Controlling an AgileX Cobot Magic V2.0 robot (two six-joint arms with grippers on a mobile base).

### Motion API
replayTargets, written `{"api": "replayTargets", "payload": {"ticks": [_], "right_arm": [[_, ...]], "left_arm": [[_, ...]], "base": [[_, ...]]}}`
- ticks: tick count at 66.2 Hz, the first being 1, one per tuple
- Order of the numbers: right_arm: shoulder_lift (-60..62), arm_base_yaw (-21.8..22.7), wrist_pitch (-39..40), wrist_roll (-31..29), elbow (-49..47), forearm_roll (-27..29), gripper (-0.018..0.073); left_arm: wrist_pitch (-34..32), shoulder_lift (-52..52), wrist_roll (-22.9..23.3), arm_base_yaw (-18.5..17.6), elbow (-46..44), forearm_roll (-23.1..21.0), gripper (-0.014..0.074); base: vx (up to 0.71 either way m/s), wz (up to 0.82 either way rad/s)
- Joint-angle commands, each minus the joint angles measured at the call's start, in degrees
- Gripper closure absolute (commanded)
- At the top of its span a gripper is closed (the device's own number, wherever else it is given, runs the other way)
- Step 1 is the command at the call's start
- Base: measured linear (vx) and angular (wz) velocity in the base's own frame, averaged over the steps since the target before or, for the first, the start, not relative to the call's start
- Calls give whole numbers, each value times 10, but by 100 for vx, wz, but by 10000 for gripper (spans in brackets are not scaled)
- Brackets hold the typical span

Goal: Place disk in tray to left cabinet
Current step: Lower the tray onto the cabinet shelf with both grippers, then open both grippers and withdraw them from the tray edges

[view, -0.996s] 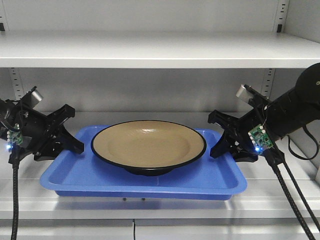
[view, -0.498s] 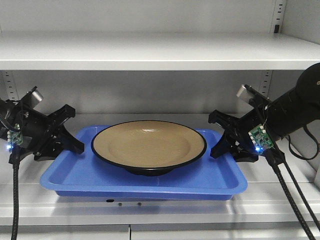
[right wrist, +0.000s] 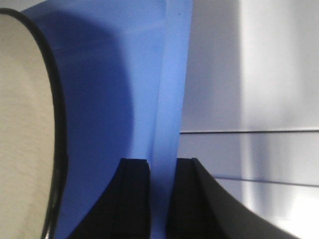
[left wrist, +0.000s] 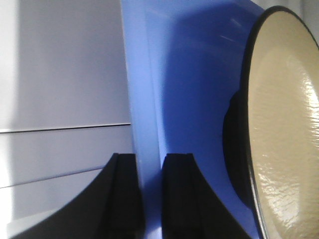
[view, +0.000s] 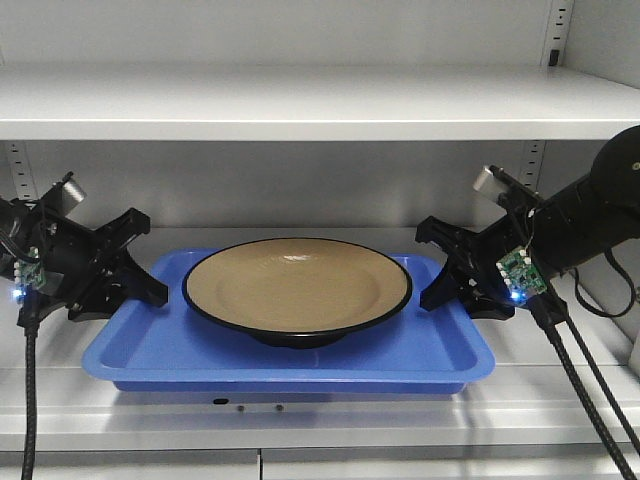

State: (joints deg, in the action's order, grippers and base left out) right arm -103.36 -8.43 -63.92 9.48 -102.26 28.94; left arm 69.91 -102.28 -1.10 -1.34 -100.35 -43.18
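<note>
We see the cabinet [view: 300, 100] shelf and, held up over it, the blue tray [view: 150, 350], the plate [view: 297, 290] sitting in its middle. Our left gripper [view: 135, 282] and right gripper [view: 445, 275] each clamp a tray end rim.

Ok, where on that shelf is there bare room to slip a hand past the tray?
Bare shelf shows as a strip in front of the tray, and behind it up to the cabinet's back wall. Both tray ends are crowded: the left gripper and right gripper clamp the rims. The plate fills most of the tray.
</note>
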Motion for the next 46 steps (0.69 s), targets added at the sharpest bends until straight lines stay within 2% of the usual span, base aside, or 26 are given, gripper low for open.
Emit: {"api": "replayTargets", "payload": {"ticks": [1,11,26,34,46], "right_arm": [[28,-13,48,-4,-22,92,563],[7,-13,84,-28,-22,95,563],[-18,-13,148,-117,-22,106,563],[-30,-13,172,-157,-22,106,561],[-46,-13,198,-164,-22,106,556]], "left_arm": [[-18,33,6,-17,-22,-94,596],[-79,31,6,-19,-22,-54,596],[-166,6,6,-19,-22,-50,596],[-184,-21,6,-19,-22,-50,596],[-195,-45,6,-19,-22,-50,593]], "base": [[0,0],[0,0],[0,0],[0,0],[0,0]]}}
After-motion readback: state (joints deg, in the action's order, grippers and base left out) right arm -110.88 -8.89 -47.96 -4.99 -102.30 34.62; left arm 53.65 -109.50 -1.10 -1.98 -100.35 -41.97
